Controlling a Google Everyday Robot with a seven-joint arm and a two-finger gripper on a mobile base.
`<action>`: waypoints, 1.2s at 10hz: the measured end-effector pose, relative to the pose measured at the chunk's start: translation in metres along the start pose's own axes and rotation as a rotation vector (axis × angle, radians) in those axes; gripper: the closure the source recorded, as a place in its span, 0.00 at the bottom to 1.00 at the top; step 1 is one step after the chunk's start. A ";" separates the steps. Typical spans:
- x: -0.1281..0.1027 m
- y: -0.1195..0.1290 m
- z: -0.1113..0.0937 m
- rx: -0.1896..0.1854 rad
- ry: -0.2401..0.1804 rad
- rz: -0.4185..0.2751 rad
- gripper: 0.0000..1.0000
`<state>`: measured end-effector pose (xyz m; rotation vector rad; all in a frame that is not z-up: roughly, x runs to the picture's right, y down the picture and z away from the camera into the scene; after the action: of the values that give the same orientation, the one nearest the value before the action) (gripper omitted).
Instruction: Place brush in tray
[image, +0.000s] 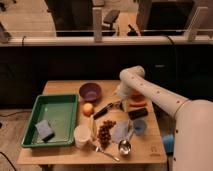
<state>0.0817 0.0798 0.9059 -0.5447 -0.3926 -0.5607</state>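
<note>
The brush (104, 110) has a black handle and lies slanted on the table's middle, between the orange fruit and the arm. Its pale head end points up and right. My gripper (120, 102) is at that right end, hanging from the white arm (150, 92) that reaches in from the right. Whether the gripper touches the brush is hidden. The green tray (56, 99) sits at the table's left, to the left of the brush, with a blue sponge (44, 129) inside it.
A purple bowl (90, 91) stands behind the brush and an orange fruit (88, 108) sits beside its handle. A white cup (82, 135), dark grapes (105, 131), a metal ladle (124, 146), a blue cup (140, 125) and an orange item (137, 103) crowd the front and right.
</note>
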 end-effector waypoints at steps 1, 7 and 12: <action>-0.005 -0.004 0.005 -0.005 -0.005 -0.002 0.20; 0.002 -0.005 0.032 -0.056 -0.033 0.016 0.54; 0.011 -0.003 0.034 -0.068 -0.037 0.035 0.99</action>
<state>0.0819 0.0933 0.9395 -0.6269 -0.3991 -0.5319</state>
